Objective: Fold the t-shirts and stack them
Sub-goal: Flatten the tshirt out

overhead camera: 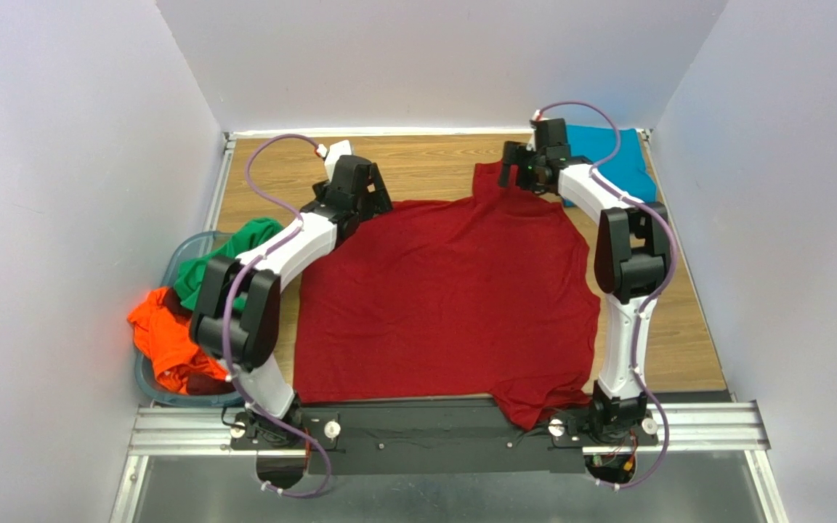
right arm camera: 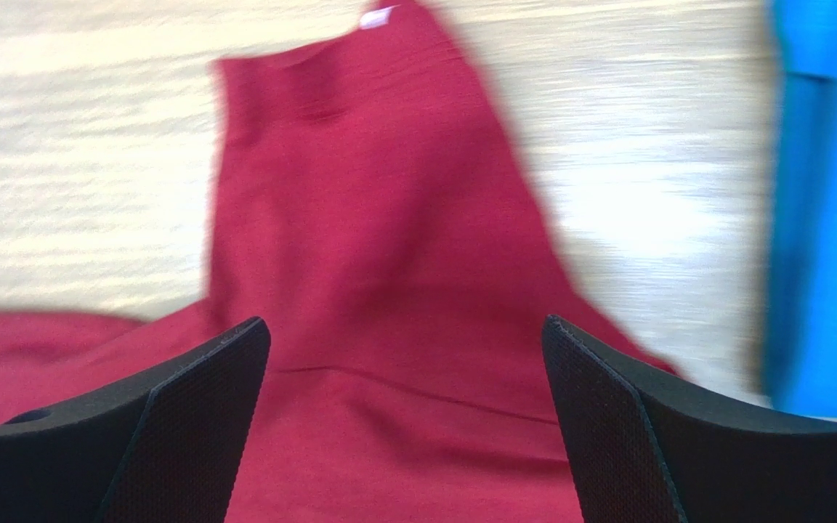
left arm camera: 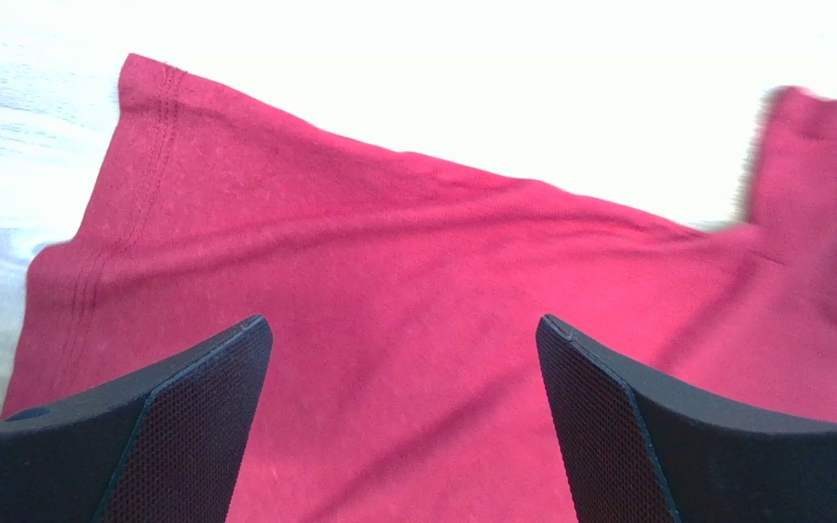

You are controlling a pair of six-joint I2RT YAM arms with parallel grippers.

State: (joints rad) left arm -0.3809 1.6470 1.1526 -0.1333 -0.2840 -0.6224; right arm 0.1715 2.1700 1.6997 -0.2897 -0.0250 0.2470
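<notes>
The dark red t-shirt (overhead camera: 445,305) lies spread flat in the middle of the wooden table. My left gripper (overhead camera: 365,199) is open and empty over its far left sleeve; the left wrist view shows the gripper (left arm camera: 403,327) above red cloth (left arm camera: 390,251) with a stitched hem at left. My right gripper (overhead camera: 521,171) is open and empty over the shirt's far right part; the right wrist view shows the gripper (right arm camera: 407,327) above red cloth (right arm camera: 390,240), blurred. A teal-blue t-shirt (overhead camera: 616,158) lies at the back right and also shows in the right wrist view (right arm camera: 827,196). A green t-shirt (overhead camera: 221,256) and a bright orange t-shirt (overhead camera: 166,338) sit in a basket at left.
A grey-blue basket (overhead camera: 161,390) stands off the table's left edge. White walls close in the back and both sides. A metal rail (overhead camera: 707,425) with the arm bases runs along the near edge. Bare wood (overhead camera: 270,174) shows at the back left.
</notes>
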